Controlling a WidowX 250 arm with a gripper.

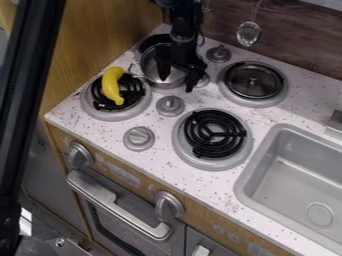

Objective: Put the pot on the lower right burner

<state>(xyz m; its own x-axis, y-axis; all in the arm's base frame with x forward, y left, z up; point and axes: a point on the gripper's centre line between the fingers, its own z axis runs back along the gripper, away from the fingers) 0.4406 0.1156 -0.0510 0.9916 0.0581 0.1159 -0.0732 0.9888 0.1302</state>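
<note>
Hanging over pot (151, 66) | pincer (177, 84) spread | banana (111, 86) on lower-left burner (101, 113) | knob (170, 105) between pot, lower-right burner (214, 134)

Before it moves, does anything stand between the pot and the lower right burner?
Yes: a grey knob stands on the counter between the pot and that burner, so lifting probably beats sliding. The banana lies on the lower left burner, off that path.

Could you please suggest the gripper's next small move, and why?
Probably the gripper should close on the pot: its fingers are spread at the rim, and the pot sits rear left, not on the lower right burner.
</note>
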